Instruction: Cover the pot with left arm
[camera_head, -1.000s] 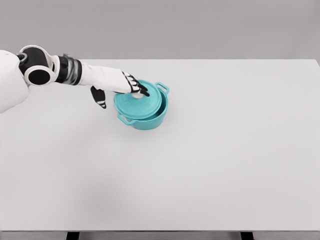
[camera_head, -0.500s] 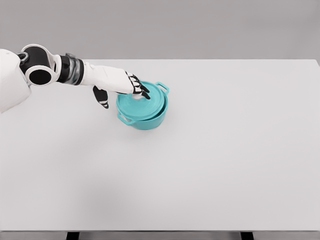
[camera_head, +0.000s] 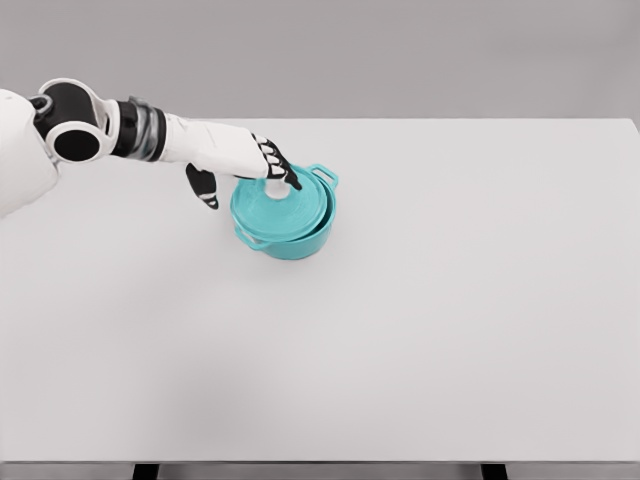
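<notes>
The left arm (camera_head: 150, 138) comes in from the robot's white shoulder at the left edge and stretches rightward over the pale desk (camera_head: 420, 320) toward the teal pot (camera_head: 300, 238), which stands left of the desk's middle, toward the far side. The left hand (camera_head: 255, 160) sits above the far-left part of the pot, its dark-tipped fingers (camera_head: 283, 172) curled down around the small white knob (camera_head: 274, 189) of the teal lid (camera_head: 283, 205), gripping it; the thumb (camera_head: 205, 188) hangs lower, to the left of the pot and clear of its wall. The lid lies over the pot's mouth but looks slightly tilted and pushed toward the left, so a sliver of the pot's rim shows on the right. One pot handle (camera_head: 326, 176) sticks out at the far right, another at the near left under the lid's edge. Compared with half a second ago, the hand stands a little higher and the forearm is raised; a second ago the lid sat further off to the left of the pot.
</notes>
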